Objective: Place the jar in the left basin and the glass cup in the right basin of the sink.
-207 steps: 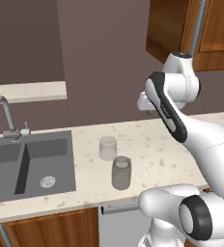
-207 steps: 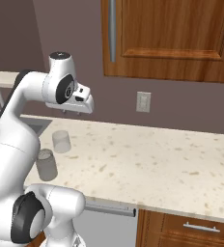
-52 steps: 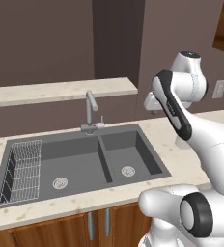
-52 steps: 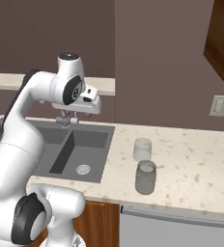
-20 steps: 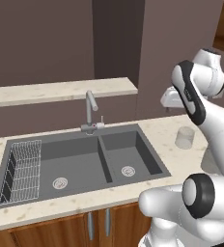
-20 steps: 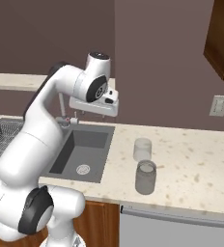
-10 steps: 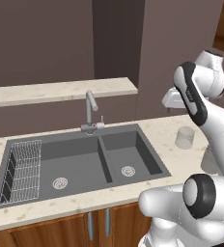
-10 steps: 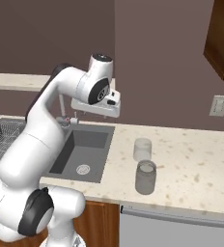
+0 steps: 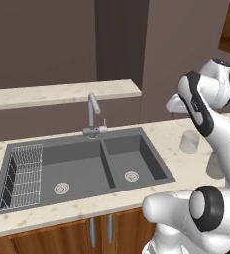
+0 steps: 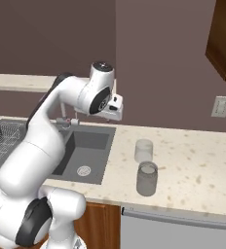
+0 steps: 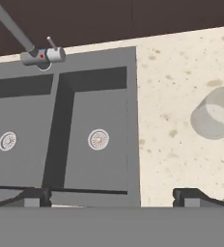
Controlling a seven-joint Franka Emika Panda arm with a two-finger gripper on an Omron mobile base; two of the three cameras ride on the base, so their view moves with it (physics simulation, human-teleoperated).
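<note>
The jar (image 10: 146, 179) stands upright on the speckled surface (image 10: 202, 165), to the right of the sink (image 9: 82, 168) and close to the front edge. In the right base view it sits at about 6 o'clock from the glass cup (image 10: 143, 150), just beside it, with a small gap or none; I cannot tell which. The cup is upright too, and in the hand view it appears as a pale ring (image 11: 214, 114) at about 3 o'clock from the right basin (image 11: 98, 130).

Both pieces look like thin, smooth glass: light, rigid, slippery and likely to chip if knocked or dropped. The jar's straight body below the narrower neck is probably the safest place to take hold, squeezing across its width. The neighbouring cup leaves little room on that side, so the fingers should straddle the jar along the line that avoids it.

The gripper (image 10: 116, 108) hangs high over the surface near the sink's right rim, well apart from both glasses, and its fingers (image 11: 193, 197) are spread wide with nothing between them.

The left basin (image 9: 62, 171), with its wire rack (image 9: 23, 173), lies beyond the divider, and the tap (image 9: 93, 115) rises behind it. Neither glass has been lifted.
</note>
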